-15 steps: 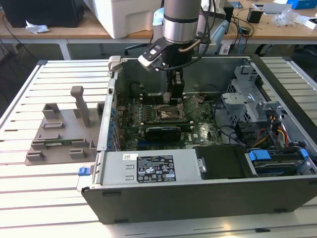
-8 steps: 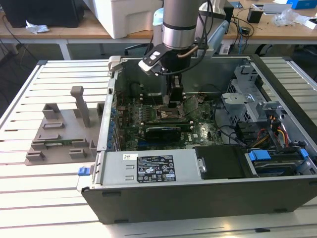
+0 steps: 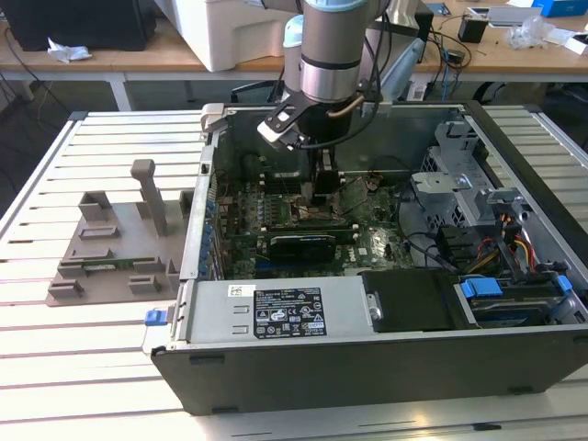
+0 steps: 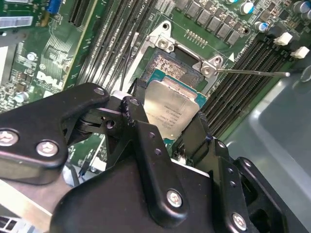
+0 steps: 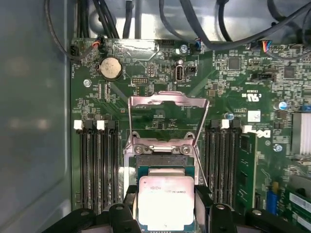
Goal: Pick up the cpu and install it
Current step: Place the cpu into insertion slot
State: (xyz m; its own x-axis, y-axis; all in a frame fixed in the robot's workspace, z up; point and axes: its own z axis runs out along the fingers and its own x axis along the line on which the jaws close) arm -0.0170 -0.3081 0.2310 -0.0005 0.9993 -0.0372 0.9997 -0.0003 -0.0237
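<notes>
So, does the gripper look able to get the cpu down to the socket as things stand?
Probably yes. The gripper is shut on the cpu, close over the socket. The socket's metal frame stands flipped open, and in both wrist views no cable crosses the opening.

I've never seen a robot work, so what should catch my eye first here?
The silvery cpu, held by the black gripper at the open socket on the green motherboard. In the exterior view, the arm reaches down into an open computer case.
</notes>
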